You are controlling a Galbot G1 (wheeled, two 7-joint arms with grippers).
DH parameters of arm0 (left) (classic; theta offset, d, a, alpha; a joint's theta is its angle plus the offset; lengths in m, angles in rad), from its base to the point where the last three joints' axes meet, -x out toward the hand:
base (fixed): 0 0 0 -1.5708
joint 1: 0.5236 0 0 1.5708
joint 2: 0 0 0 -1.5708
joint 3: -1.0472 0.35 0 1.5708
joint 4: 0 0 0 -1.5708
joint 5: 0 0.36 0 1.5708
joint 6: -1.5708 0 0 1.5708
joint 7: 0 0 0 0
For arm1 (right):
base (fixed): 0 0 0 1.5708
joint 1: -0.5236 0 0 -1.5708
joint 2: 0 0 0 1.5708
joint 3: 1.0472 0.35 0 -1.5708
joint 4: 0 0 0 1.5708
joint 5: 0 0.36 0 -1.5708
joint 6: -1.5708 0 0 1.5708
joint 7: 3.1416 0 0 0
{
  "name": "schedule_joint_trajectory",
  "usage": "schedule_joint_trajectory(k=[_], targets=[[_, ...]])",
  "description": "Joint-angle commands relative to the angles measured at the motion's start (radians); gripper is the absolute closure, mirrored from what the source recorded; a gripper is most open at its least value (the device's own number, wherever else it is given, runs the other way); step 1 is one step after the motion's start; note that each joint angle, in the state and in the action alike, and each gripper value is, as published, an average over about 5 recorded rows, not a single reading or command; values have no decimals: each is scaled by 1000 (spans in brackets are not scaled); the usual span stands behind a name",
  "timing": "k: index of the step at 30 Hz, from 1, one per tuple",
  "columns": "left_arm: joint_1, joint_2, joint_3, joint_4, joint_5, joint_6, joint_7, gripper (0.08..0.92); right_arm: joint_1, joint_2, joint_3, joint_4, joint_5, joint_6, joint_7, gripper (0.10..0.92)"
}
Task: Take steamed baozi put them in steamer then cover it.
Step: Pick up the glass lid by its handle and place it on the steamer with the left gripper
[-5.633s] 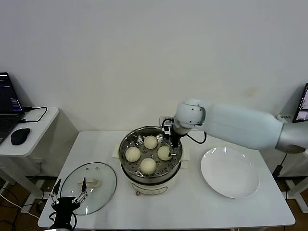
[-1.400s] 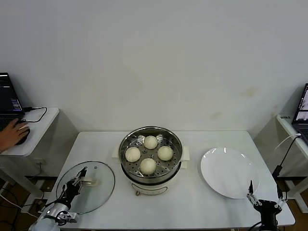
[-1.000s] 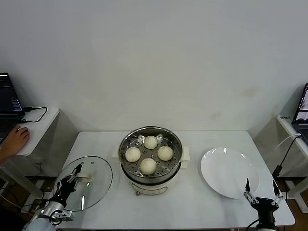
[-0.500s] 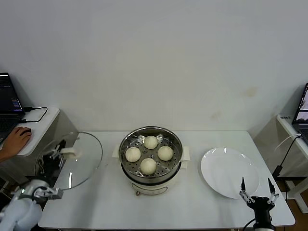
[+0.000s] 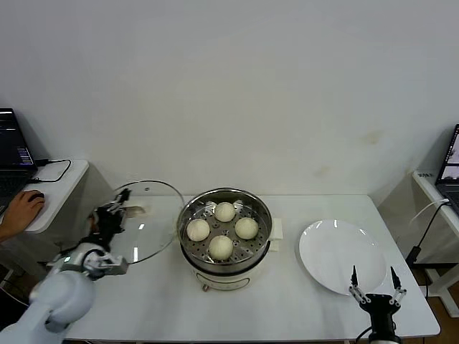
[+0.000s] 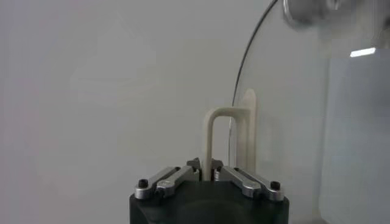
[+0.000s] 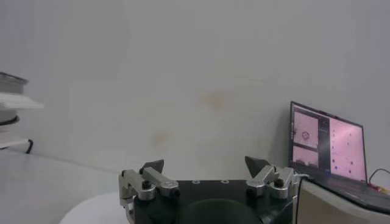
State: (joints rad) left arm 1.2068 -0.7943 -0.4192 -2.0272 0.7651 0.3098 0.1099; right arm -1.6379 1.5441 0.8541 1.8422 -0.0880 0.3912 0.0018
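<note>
The left pincer (image 5: 115,213) is clamped tight on the cream handle (image 6: 228,137) of the cover (image 5: 147,221), holding the glass lid up off the counter (image 5: 301,301), tilted, just to the left of the steamer (image 5: 224,236). The lid's right rim comes close to the pot's left edge, though I cannot tell whether they touch. From the left wrist view the handle stands straight up out of the closed fingers (image 6: 247,181), with the curved metal rim of the glass sweeping away behind it.

The steamer sits in the middle of the counter, uncovered, and all four steamed baozi (image 5: 221,246) lie on its perforated tray: one at the far side, one left, one right, one near.

To the right of the pot lies a white plate (image 5: 343,256). The right pincer (image 5: 373,287) hangs low at the near right edge of the counter, just by the plate's near rim, its fingers spread wide with nothing between them.

Off to the far left, a person's hand (image 5: 20,213) rests on a side desk (image 5: 50,193) by a laptop (image 5: 13,154).
</note>
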Motion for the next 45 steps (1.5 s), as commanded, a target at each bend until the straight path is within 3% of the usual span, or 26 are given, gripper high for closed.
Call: schedule_joint_trajectory(k=[1, 9, 16, 45], targets=[[-371, -153, 418, 25, 100, 183, 113, 845, 13, 31, -32, -30, -54, -5, 12, 203], [-415, -289, 509, 75, 224, 217, 159, 845, 17, 34, -42, -55, -79, 0, 22, 203], [-425, -365, 560, 107, 323, 213, 182, 845, 22, 34, -44, -66, -85, 4, 25, 203], [-386, -392, 551, 188, 419, 178, 180, 845, 28, 33, -64, -96, -101, 14, 20, 203]])
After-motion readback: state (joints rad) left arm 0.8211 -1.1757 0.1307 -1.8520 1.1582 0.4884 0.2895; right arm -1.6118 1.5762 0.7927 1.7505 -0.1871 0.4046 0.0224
